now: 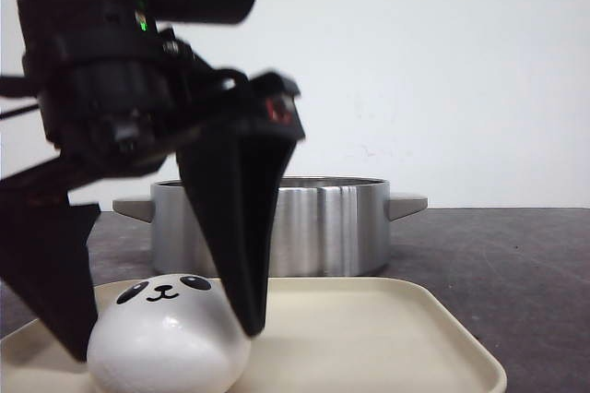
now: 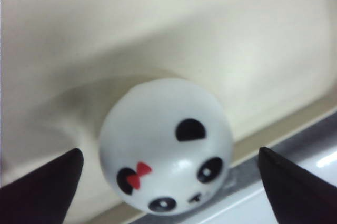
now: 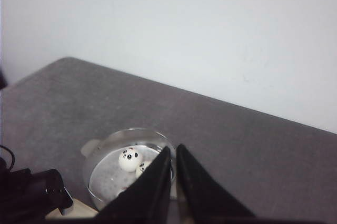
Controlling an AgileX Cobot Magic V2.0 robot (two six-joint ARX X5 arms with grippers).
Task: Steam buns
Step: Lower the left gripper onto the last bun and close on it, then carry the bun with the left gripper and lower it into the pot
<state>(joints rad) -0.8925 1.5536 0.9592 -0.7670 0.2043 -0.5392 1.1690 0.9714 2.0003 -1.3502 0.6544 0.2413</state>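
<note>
At least two buns (image 3: 130, 159) sit in the pot (image 1: 323, 227); the left gripper (image 1: 166, 338), spread wide, straddles one tray (image 1: 387, 338) bun (image 1: 169, 336) at 7 o'clock; the right gripper (image 3: 174, 155) is closed and empty.

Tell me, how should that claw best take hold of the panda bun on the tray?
From above, closing on the bun's two opposite sides at its widest part, low on the dome. It is round and glossy, so a high pinch would probably slip off. It sits upright on the cream tray, and the left tool is open with a finger on each side, so it seems well placed.
</note>
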